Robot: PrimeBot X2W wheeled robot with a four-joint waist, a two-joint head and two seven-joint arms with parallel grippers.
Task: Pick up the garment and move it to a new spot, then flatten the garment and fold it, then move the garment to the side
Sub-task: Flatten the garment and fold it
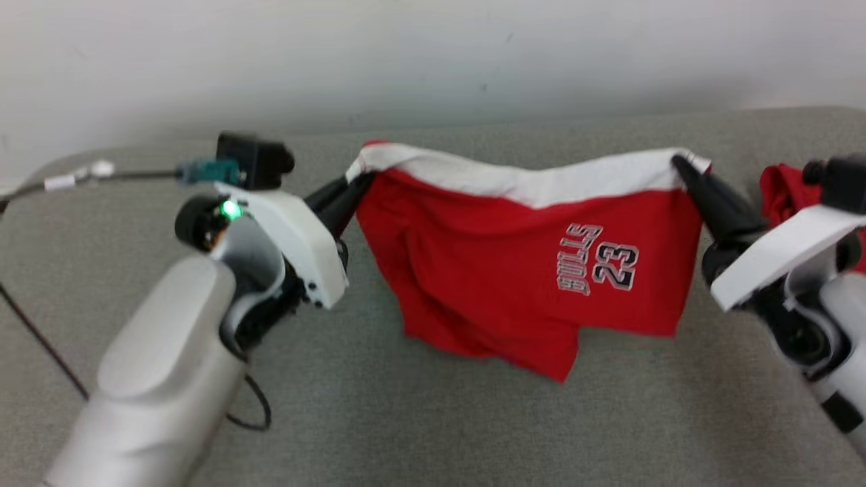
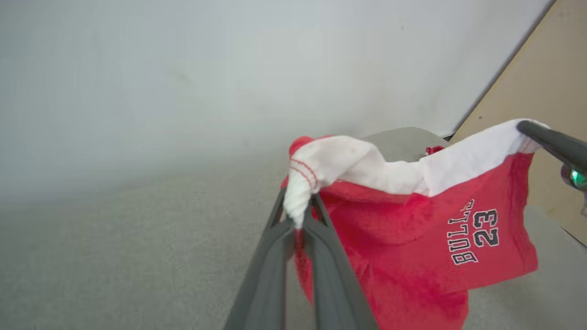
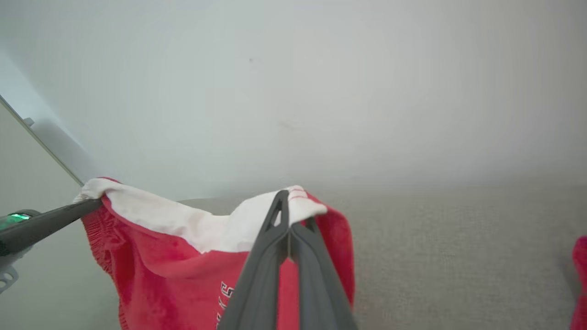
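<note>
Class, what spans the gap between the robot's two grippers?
The red shorts hang there: their white side stripe sags from the left gripper to the right gripper, both shut on it. The head view shows this.

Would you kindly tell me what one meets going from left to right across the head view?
left forearm → left gripper → red shorts, hanging between the grippers → right gripper → second red cloth

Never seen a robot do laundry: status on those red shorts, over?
Left gripper shut on one end of the white side stripe, right gripper shut on the other. Red shorts hanging spread between them over grey surface. Second red cloth beside right gripper, not blocking.
</note>
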